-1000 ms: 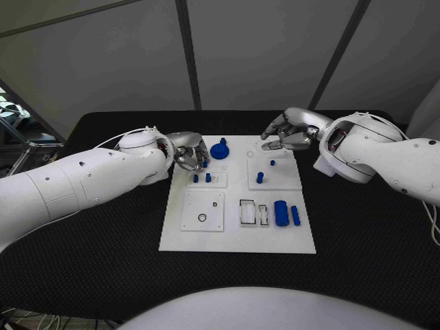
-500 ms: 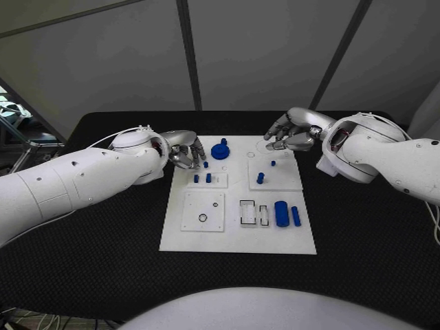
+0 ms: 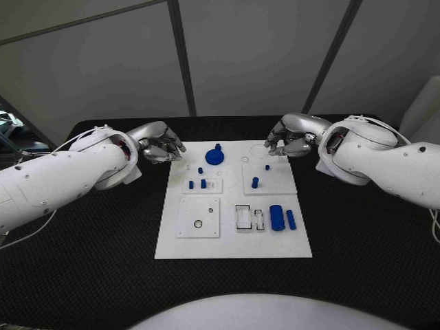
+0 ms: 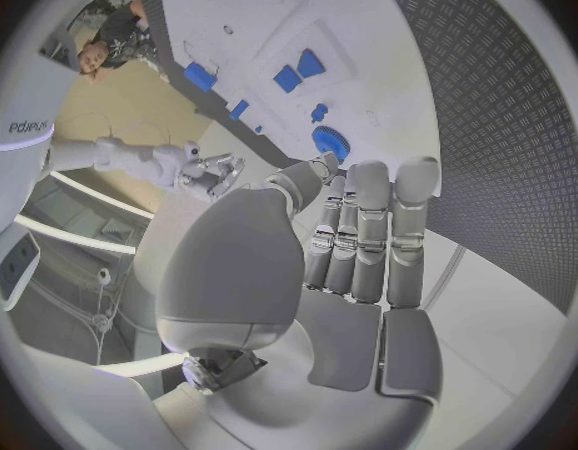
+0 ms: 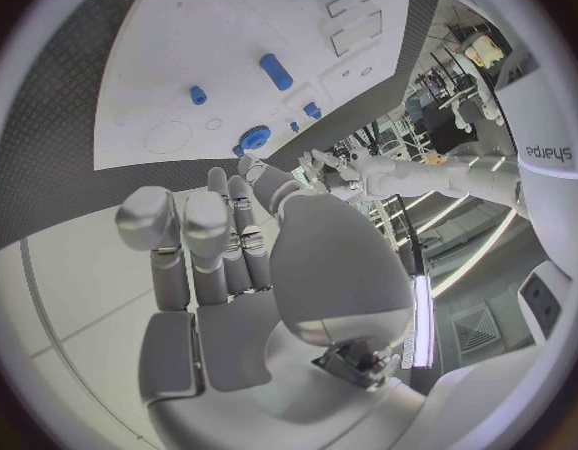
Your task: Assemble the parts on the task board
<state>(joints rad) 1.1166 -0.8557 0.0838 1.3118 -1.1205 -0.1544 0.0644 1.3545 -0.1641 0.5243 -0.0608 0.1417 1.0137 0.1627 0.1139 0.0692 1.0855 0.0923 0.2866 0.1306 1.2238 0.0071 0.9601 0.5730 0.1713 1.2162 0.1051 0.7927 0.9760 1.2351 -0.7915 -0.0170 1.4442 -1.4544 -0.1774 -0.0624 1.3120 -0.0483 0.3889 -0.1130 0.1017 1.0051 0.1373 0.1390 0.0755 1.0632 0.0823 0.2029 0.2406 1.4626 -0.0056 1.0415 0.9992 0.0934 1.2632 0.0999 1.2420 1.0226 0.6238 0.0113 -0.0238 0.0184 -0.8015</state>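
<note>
Left hand: our left hand (image 3: 159, 146) has drawn back off the task board (image 3: 234, 242) to hover over the desk (image 3: 101, 227) by its far left corner; fingers (image 4: 364, 225) curled in, grasping nothing.
Right hand: our right hand (image 3: 291, 136) stays at the far right corner, fingers (image 5: 202, 240) loosely curled and empty.
Parts: the round blue knob (image 3: 214, 156) sits at the board's far edge, small pegs (image 3: 255, 183) stand mid-board, blue cylinders (image 3: 276, 217) lie nearer us.
Meaning: we judge nothing is in hand; a fresh pick comes next.
</note>
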